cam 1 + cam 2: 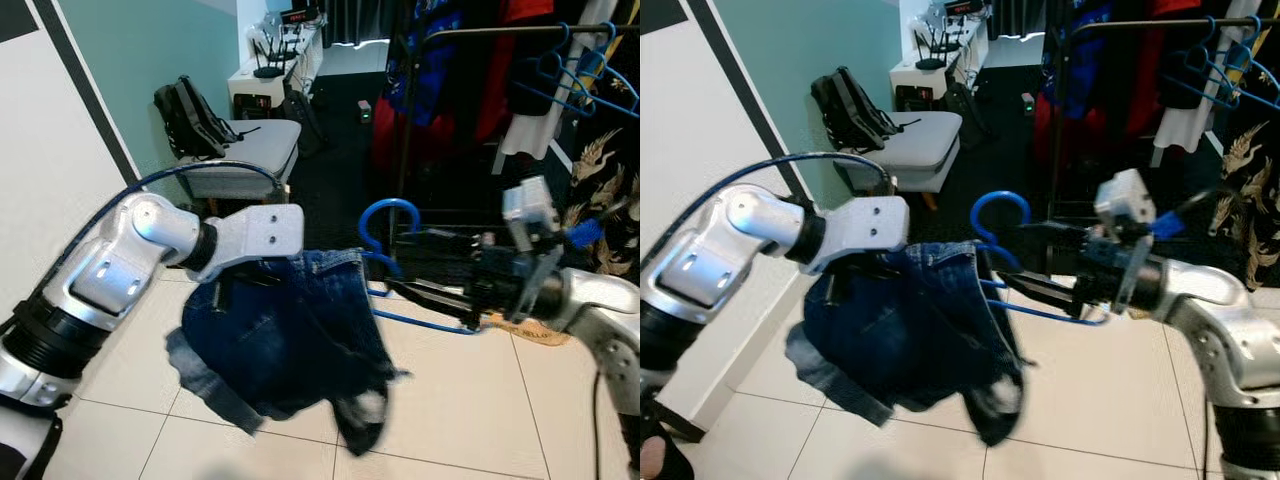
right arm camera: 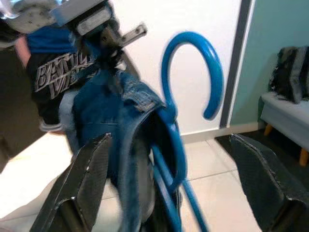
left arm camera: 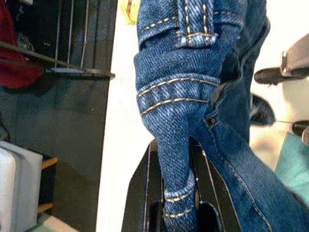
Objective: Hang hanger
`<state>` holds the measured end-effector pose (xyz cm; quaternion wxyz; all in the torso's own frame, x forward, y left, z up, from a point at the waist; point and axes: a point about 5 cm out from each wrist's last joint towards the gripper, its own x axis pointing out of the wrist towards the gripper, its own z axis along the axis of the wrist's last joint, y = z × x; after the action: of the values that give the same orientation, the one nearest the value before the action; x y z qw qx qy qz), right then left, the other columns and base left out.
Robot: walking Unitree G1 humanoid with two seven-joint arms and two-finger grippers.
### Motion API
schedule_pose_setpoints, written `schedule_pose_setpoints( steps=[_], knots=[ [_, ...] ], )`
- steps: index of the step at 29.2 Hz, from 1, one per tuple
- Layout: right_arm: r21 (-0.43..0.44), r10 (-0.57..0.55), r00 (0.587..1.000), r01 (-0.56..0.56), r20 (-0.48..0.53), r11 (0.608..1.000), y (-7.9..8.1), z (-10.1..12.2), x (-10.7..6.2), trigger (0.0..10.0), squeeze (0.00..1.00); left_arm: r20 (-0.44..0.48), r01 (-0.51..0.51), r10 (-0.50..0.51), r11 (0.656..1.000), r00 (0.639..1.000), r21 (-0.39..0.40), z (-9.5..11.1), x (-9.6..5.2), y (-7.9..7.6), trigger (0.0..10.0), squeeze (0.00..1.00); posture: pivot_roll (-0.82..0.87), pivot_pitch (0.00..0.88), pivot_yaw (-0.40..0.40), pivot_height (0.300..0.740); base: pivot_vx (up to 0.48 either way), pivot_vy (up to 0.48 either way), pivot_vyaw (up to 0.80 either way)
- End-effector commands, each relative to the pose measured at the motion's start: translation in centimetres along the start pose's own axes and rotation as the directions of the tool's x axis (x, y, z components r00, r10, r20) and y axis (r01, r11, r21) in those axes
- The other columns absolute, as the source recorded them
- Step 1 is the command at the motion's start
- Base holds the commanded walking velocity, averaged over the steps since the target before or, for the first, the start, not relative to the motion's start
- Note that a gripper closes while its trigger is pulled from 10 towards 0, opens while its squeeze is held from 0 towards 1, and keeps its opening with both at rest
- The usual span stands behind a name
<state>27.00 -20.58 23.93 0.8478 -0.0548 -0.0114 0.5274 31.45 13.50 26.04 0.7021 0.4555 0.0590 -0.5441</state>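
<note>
Blue denim jeans (image 1: 290, 345) hang bunched in mid-air above the pale tiled floor (image 1: 470, 400), draped over a blue plastic hanger (image 1: 385, 225) whose curved hook rises just beside the waistband. In the left wrist view the left gripper (image 3: 179, 212) has its two black fingers pressed onto a rolled fold of the denim, pinching it between them. The right gripper (image 1: 405, 262) reaches in from the other side, level with the hanger; in the right wrist view its two padded fingers (image 2: 82, 179) stand wide apart on either side of the hanger's hook and the denim, not visibly touching either. Behind the arms stands a dark clothes rack (image 1: 480, 35) with hung garments and several more blue hangers (image 1: 590, 75) on its rail. Farther back, a black backpack (image 1: 190, 115) rests on a grey upholstered seat (image 1: 250, 150) against the teal wall.
</note>
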Motion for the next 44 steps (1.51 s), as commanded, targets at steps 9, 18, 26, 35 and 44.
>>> schedule_pose_setpoints(
  steps=[9, 18, 26, 35, 44],
  knots=[
    [-0.008, -0.129, 0.988, 0.128, -0.083, 0.992, 0.1, -0.4, -5.3, 10.0, 1.00, -0.064, -0.105, 0.105, 0.994, 0.992, 0.011, -1.6, -2.5, 1.8, 0.0, 0.00, -0.01, 0.000, 0.102, 0.740, 0.000, 0.000, 0.00],
    [0.089, -0.370, 0.929, 0.367, 0.014, 0.926, 0.8, -1.9, -10.6, 10.0, 1.00, 0.066, -0.299, 0.297, 0.954, 0.953, 0.010, -0.4, -4.8, 4.7, 0.0, 0.00, -0.02, 0.000, 0.109, 0.740, 0.000, 0.000, 0.00],
    [0.386, -0.509, 0.848, 0.424, 0.149, 0.819, 3.6, -6.5, -12.8, 10.0, 0.00, 0.322, -0.379, 0.384, 0.922, 0.866, -0.081, 2.0, -7.4, 6.0, 0.0, 0.00, -0.04, 0.000, 0.112, 0.740, 0.000, 0.000, 0.00],
    [0.537, -0.543, 0.817, 0.375, 0.194, 0.756, 3.6, -9.2, -9.4, 10.0, 0.00, 0.461, -0.367, 0.362, 0.927, 0.810, -0.081, 4.1, -7.7, 6.3, 0.0, 0.00, -0.04, 0.000, 0.105, 0.740, 0.000, 0.000, 0.00],
    [0.543, -0.521, 0.828, 0.345, 0.209, 0.766, 1.9, -8.9, -5.7, 10.0, 0.00, 0.556, -0.350, 0.325, 0.935, 0.765, -0.065, 6.3, -7.1, 6.4, 0.0, 0.00, -0.03, 0.000, 0.096, 0.740, 0.000, 0.000, 0.00]
  ],
)
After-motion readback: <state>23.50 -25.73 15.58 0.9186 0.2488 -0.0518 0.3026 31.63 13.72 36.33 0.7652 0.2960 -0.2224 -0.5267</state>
